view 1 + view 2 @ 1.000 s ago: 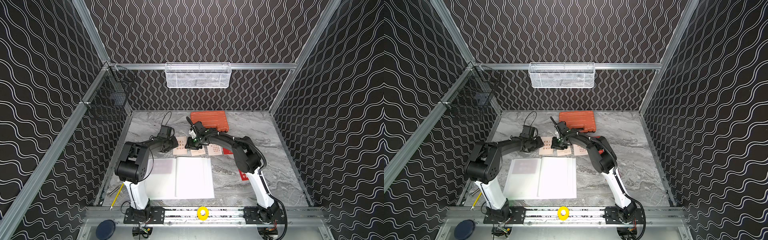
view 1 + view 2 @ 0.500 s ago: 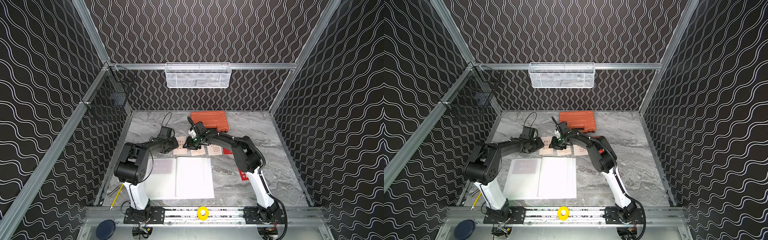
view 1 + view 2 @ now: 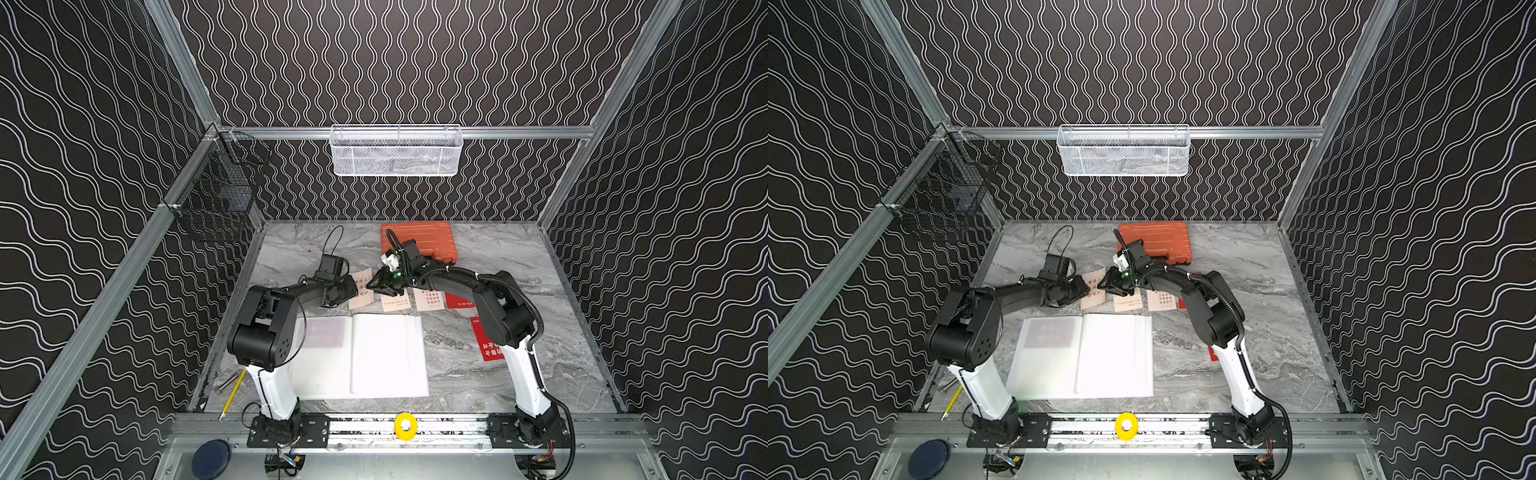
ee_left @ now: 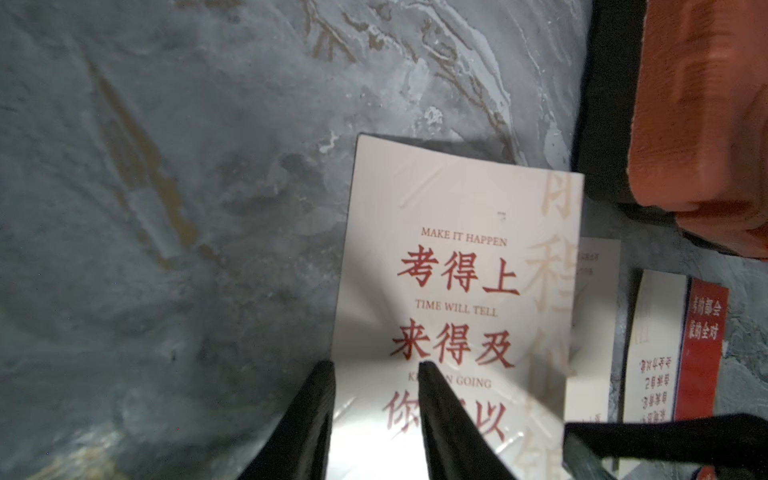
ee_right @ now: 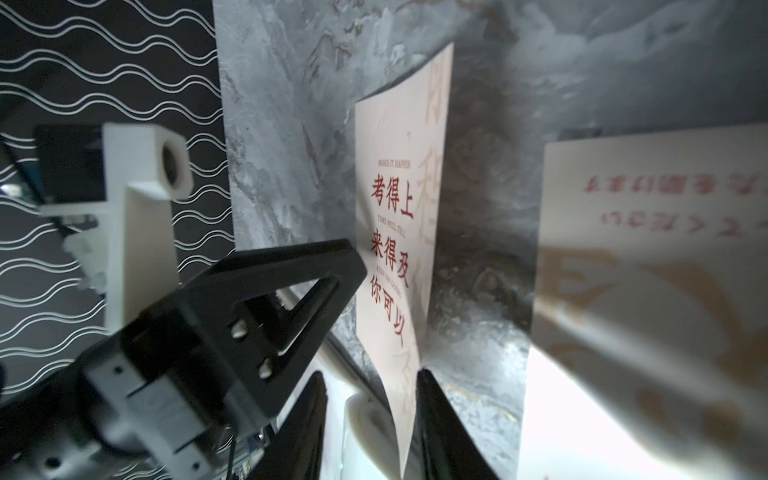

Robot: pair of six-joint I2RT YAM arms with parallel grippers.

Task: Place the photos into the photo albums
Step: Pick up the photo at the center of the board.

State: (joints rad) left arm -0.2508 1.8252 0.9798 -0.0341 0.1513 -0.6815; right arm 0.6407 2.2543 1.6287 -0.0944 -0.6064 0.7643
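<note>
The photo album point(image 3: 374, 357) lies open at the front of the table, with a reddish photo point(image 3: 328, 332) showing faintly through its left page. Behind it, a cream photo with red characters point(image 3: 362, 282) is tilted up off the marble between my two grippers. My left gripper point(image 4: 376, 365) is open and straddles this photo's near edge, one finger over the print. My right gripper point(image 5: 370, 376) is open, and the photo's point(image 5: 399, 232) bent corner passes between its jaws. Two more cream photos point(image 3: 395, 301) point(image 3: 430, 299) and two red ones point(image 3: 459, 300) point(image 3: 486, 345) lie flat nearby.
An orange tool case point(image 3: 419, 245) sits at the back, close behind the right wrist. A white mesh basket point(image 3: 395, 151) hangs on the back wall and a black wire basket point(image 3: 216, 199) on the left wall. A yellow pencil point(image 3: 232, 392) lies at the front left.
The right gripper has edged slightly toward the left one at the cream photo, its jaws about as wide as before. The left arm has not moved.
</note>
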